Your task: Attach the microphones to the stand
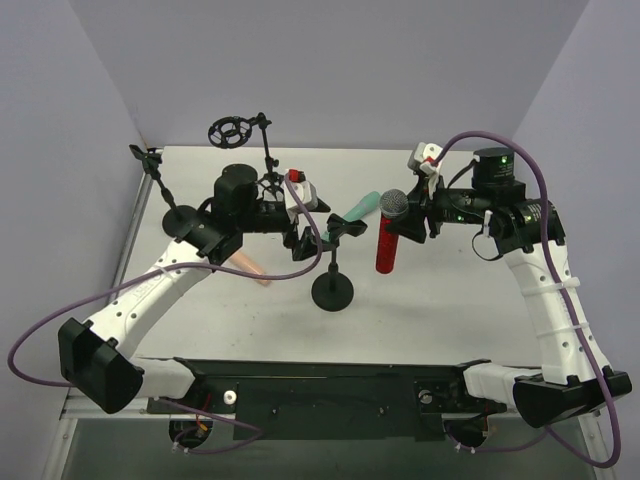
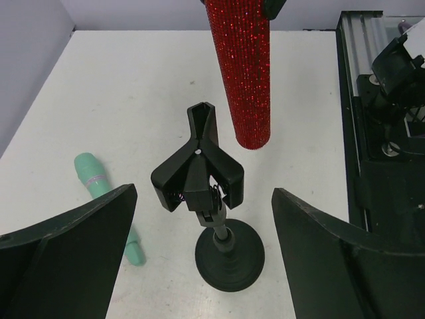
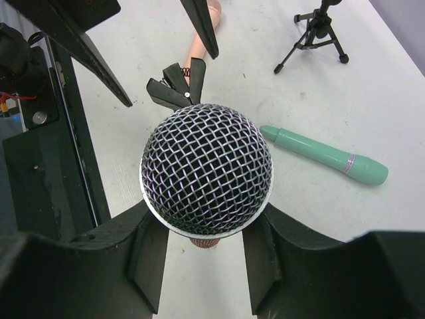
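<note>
- The stand [image 1: 332,290] sits at centre; the peach-pink microphone [image 1: 252,270] lies left of it, under your left arm.
- Your left gripper [image 1: 303,238], jaws apart, hovers just left of the clip [image 1: 340,232].
- Your right gripper [image 3: 202,242] clamps the red microphone [image 1: 388,240] upright, right of the clip.
- The mint-green microphone [image 1: 358,209] lies flat just beyond.

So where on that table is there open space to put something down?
Bare table runs along the near side, between the round-base stand and the black rail, widest toward the right arm. Another patch lies at the back centre. The middle is crowded: stand, red microphone, mint-green microphone, left gripper, right gripper.
</note>
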Robot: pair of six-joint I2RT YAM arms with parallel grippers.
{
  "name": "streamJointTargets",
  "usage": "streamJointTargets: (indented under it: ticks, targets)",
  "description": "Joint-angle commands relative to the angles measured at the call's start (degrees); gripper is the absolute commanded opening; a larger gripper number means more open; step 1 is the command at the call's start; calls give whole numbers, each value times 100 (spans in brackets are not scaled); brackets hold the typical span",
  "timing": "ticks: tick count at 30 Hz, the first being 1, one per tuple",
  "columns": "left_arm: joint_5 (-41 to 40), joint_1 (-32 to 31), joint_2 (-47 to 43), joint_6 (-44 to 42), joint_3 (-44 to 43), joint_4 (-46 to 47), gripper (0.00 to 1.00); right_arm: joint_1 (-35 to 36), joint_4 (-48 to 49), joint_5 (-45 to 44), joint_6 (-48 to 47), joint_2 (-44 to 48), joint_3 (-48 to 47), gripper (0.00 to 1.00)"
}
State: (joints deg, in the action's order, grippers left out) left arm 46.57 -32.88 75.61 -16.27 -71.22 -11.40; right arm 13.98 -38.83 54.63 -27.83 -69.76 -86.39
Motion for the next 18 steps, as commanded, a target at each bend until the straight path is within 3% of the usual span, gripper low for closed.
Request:
streamJointTargets:
  ticks: [1,10,14,18]
  targets:
    - [-270,-69,-3,-368,29,515,94,26,472,267,208,-29,-238,3]
    - [-376,-157,112,115,354,1322,89,140,851,294,542,-240,-343,3]
    - [-394,-157,103,309,425,1316,67,184,859,285,551,-301,-414,3]
    - [-473,-166,41,572,591,1438,60,193,859,232,516,-293,-387,3]
